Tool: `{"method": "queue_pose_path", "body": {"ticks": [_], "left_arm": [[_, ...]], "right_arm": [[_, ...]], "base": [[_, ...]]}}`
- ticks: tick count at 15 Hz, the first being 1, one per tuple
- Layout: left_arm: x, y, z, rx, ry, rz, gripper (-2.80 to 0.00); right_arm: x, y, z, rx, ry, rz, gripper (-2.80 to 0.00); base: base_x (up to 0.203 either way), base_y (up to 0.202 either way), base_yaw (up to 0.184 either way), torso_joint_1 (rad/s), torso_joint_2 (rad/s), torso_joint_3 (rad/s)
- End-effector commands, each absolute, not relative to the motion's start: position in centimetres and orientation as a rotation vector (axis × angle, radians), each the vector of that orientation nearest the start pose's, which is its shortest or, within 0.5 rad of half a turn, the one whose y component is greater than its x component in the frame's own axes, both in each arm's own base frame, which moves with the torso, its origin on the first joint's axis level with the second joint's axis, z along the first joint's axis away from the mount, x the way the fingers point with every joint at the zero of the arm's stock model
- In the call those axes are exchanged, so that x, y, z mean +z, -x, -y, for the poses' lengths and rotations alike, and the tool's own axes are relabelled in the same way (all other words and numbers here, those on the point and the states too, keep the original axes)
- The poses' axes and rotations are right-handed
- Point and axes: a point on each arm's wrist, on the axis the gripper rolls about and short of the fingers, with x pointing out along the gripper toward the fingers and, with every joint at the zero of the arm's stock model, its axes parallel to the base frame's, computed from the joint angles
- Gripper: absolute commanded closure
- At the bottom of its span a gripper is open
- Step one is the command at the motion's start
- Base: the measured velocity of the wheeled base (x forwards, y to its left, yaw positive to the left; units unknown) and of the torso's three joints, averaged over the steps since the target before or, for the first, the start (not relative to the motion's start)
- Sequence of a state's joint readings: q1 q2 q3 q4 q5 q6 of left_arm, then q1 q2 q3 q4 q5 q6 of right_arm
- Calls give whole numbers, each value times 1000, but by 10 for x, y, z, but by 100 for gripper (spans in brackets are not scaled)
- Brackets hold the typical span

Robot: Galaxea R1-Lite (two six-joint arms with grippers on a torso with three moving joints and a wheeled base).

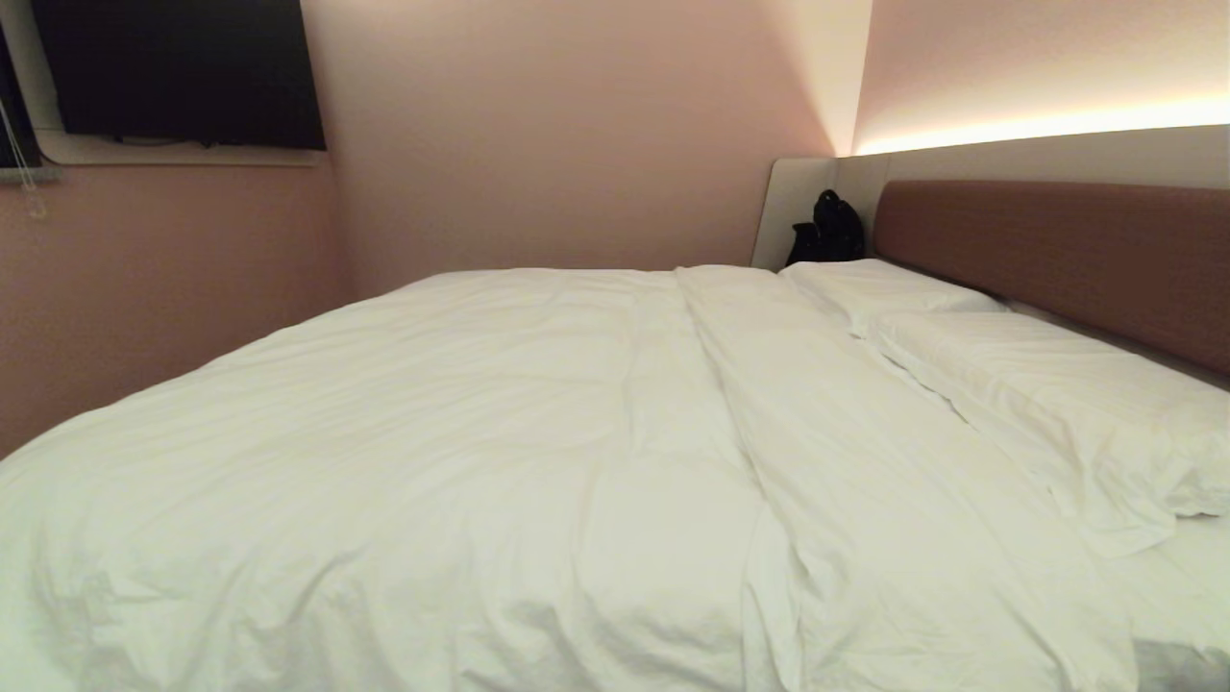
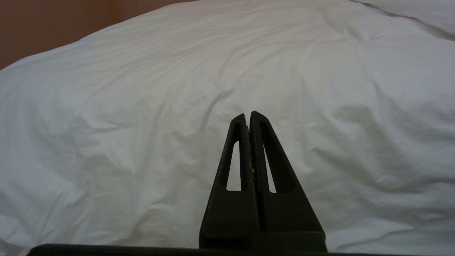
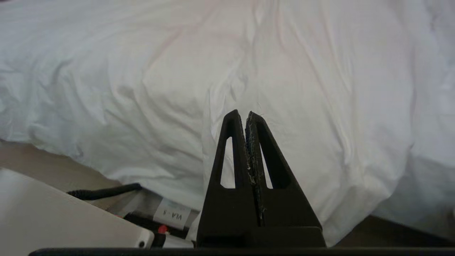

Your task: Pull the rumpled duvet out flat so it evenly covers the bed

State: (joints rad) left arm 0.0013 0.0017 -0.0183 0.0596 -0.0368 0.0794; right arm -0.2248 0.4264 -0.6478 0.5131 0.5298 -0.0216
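The white puffy duvet [image 1: 461, 452] lies spread over the bed [image 1: 1047, 250], creased, with a long raised fold [image 1: 740, 404] running from the far side toward me. Neither arm shows in the head view. The left wrist view has my left gripper [image 2: 248, 115] shut and empty, held off the duvet [image 2: 177, 106]. My right gripper [image 3: 241, 114] is also shut with nothing in it, facing the duvet's hanging side [image 3: 320, 124] near the bed's near edge, apart from the cloth.
Two white pillows [image 1: 1047, 394] lie along the brownish-red headboard [image 1: 1057, 259] on the right. A black bag [image 1: 826, 231] sits in the far corner. A dark screen [image 1: 178, 72] hangs on the left wall. My base with a cable and label [image 3: 170, 215] shows below the duvet's edge.
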Motion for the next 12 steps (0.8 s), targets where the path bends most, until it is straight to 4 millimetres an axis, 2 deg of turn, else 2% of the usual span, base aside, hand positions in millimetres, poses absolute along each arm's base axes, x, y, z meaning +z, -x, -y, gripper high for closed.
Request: {"method": "queue_pose_path", "body": {"ticks": [1, 4, 8, 9, 12], "left_arm": [[74, 24, 1, -37, -79, -42, 0], [74, 24, 1, -37, -79, -42, 0], [74, 24, 1, -37, -79, -42, 0], [74, 24, 1, -37, -79, -40, 0], [74, 24, 1, -37, -79, -42, 0]], "right_arm": [[208, 51, -20, 294, -35, -132, 0], [226, 66, -20, 216, -23, -32, 0], [238, 76, -9, 271, 1, 29, 0], [238, 78, -4, 248, 1, 37, 0], [210, 84, -3, 204, -1, 43, 0]], "base": [[0, 0, 0, 0, 0, 0], [0, 0, 0, 0, 0, 0], [0, 0, 0, 0, 0, 0], [0, 0, 0, 0, 0, 0], [0, 0, 0, 0, 0, 0]]}}
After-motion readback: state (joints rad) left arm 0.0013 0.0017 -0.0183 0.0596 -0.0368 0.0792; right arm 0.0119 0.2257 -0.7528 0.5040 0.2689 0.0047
